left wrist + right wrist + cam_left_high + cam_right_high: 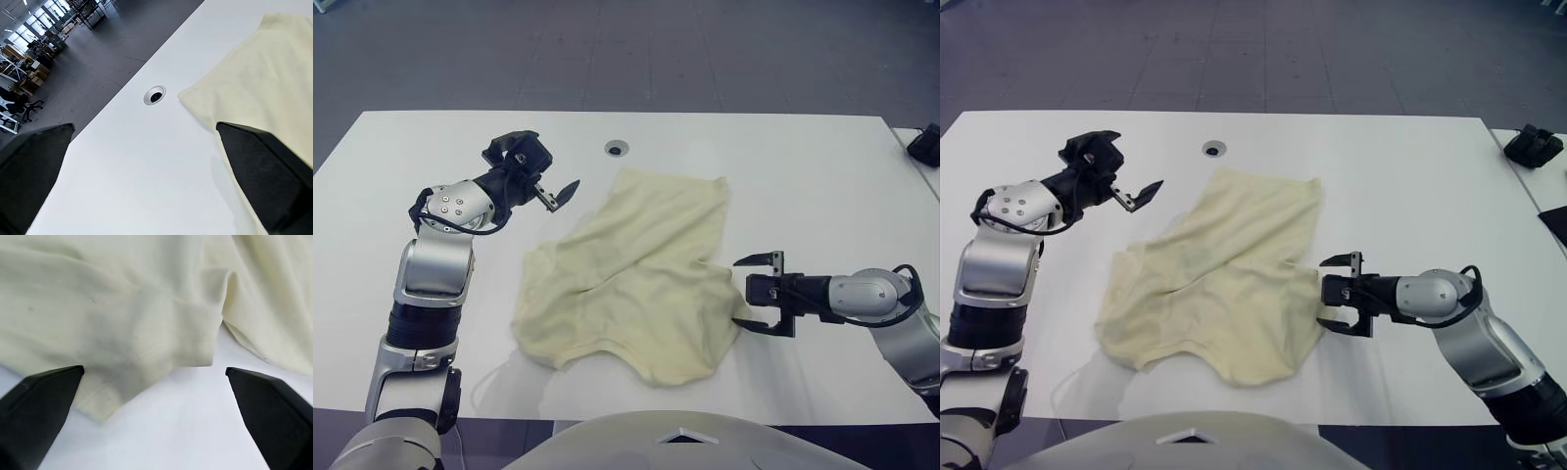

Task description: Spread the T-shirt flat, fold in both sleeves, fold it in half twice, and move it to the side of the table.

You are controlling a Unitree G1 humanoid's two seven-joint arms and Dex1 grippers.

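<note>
The crumpled pale-yellow cotton T-shirt lies mid-counter, long axis 1 to 7 o'clock; the released right hand at its 4 o'clock edge is nearer, while the released left hand stands apart at 10 o'clock.

We see the T-shirt as a plain pale cream-yellow, its stitched hems the same shade as the body. The desk beneath it is flat white. The left jaws and the right jaws are both matte black. The cable grommet has a silver ring around a dark centre. The small object at the desk's right edge is black. The floor beyond is dark grey, lined in a grid of tiles.
</note>
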